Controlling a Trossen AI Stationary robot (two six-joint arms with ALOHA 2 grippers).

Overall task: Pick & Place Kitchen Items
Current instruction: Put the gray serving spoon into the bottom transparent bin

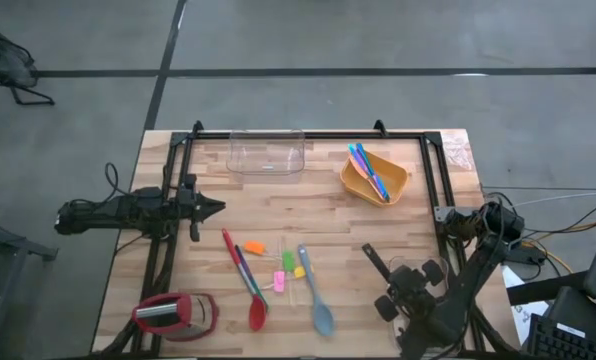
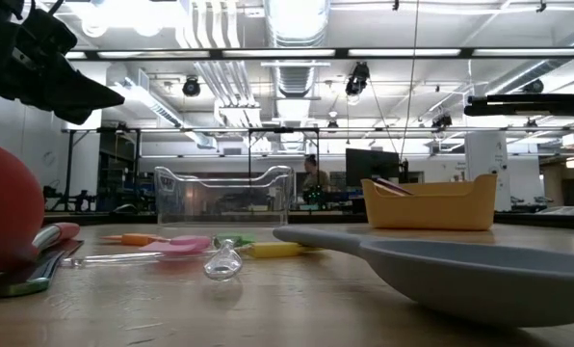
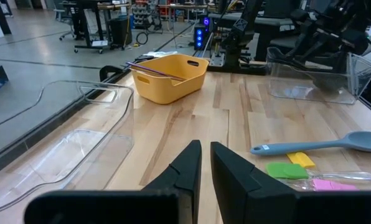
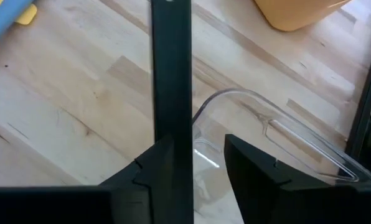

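Wood-plank table in an open workshop; right arm is at a utensil, left arm idle.

High view: table (image 1: 308,215) bare around orange bowl (image 1: 375,180), which holds thin blue and pink cutlery (image 1: 368,168). Clear tub (image 1: 266,153) is beside the bowl at the far edge. Nearer than the bowl lie red spatula (image 1: 257,312), grey-blue spatula (image 1: 322,318) and small neon pieces (image 1: 288,265). Left gripper (image 1: 214,208) is well apart from the bowl.
Low view: ceiling lights and racks behind the bowl.
Left wrist view: fingers nearly together, empty.
Right wrist view: right gripper (image 4: 192,165) is open around a long black spoon (image 4: 171,68) over a second clear tub (image 4: 272,134), near the bowl.
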